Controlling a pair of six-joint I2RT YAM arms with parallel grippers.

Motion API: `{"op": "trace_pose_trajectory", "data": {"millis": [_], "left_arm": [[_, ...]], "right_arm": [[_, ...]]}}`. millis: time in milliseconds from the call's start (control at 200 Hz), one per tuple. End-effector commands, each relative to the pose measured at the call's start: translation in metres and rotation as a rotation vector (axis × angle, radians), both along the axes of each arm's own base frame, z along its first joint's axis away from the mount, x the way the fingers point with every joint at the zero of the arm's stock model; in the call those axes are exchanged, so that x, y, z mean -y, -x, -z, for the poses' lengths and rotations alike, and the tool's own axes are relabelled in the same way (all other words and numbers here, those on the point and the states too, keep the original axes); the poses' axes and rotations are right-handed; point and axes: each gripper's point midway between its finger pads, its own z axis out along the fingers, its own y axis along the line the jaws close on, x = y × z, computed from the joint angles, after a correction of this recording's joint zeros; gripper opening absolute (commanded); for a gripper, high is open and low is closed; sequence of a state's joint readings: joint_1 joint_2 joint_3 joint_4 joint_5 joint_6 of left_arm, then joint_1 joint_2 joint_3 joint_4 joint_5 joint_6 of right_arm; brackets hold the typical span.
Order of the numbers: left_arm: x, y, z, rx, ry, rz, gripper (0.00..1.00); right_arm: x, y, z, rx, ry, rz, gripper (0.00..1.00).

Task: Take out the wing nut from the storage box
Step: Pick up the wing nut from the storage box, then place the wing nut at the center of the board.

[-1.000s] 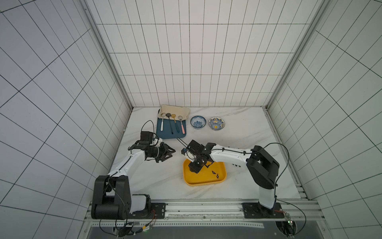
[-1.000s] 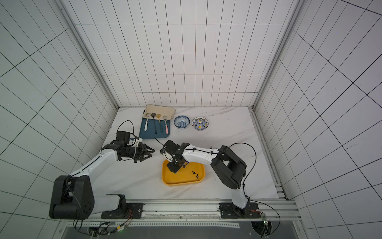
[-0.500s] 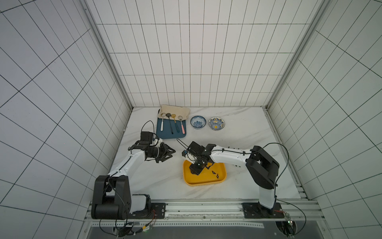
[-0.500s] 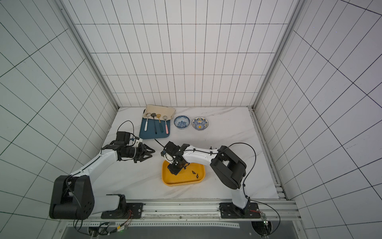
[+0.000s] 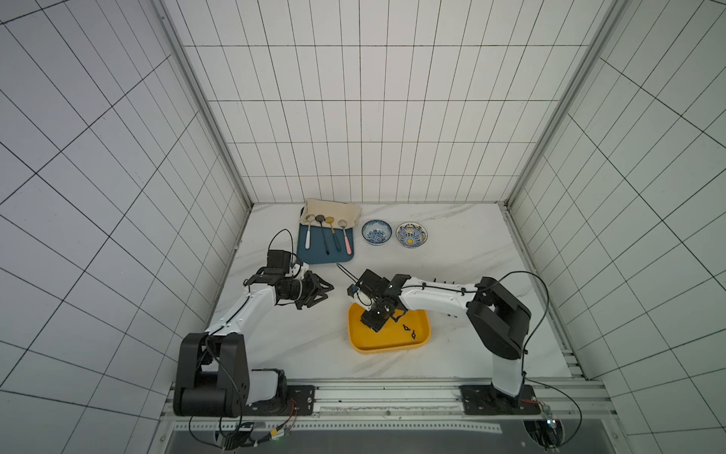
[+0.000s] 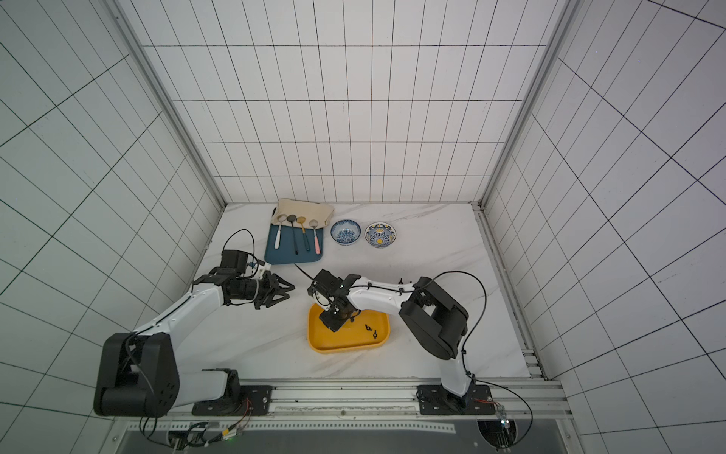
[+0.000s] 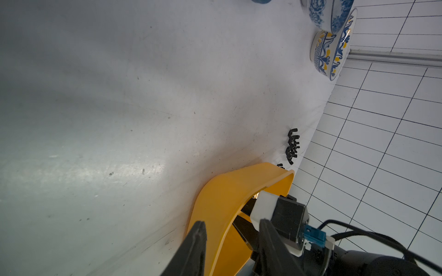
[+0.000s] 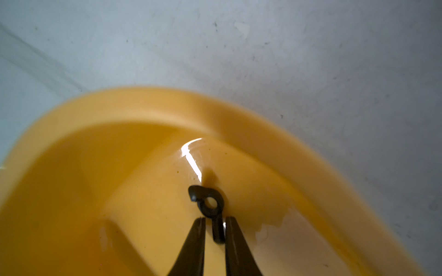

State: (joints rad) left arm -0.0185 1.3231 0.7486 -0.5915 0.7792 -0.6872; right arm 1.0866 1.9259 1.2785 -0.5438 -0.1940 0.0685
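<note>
Right gripper (image 8: 216, 223) down inside yellow storage box (image 8: 167, 100); jaws nearly together around one wing of black wing nut (image 8: 210, 203) on box floor near rounded corner; thin gap on one side, firm pinch not certain; two more wing nuts (image 5: 406, 327) loose in box; left gripper (image 5: 324, 295) spread, empty, beside box.

No legible text, no readable labels, brands, numbers or signs on anything
</note>
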Motion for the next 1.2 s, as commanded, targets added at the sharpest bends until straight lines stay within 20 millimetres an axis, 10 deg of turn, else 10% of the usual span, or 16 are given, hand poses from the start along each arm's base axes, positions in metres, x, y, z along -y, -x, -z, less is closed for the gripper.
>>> {"op": "trace_pose_trajectory", "data": {"millis": [0,515,914,1049,1194], "left_arm": [[0.0,0.001,0.002,0.018,-0.001,0.013,0.4],[0.024,0.0,-0.014,0.071,-0.054,0.083,0.4],[0.103,0.002,-0.068,0.219,-0.065,0.282,0.4],[0.127,0.006,-0.07,0.229,-0.043,0.334,0.4],[0.151,0.011,-0.069,0.229,-0.02,0.383,0.4]], "right_arm": [[0.01,0.002,0.007,0.007,0.041,0.009,0.1],[0.042,-0.019,-0.06,0.176,0.039,0.196,0.0],[0.228,-0.064,-0.094,0.272,0.169,0.859,0.0],[0.294,-0.059,-0.077,0.223,0.183,1.14,0.0],[0.315,-0.039,-0.044,0.089,0.186,1.25,0.0]]}}
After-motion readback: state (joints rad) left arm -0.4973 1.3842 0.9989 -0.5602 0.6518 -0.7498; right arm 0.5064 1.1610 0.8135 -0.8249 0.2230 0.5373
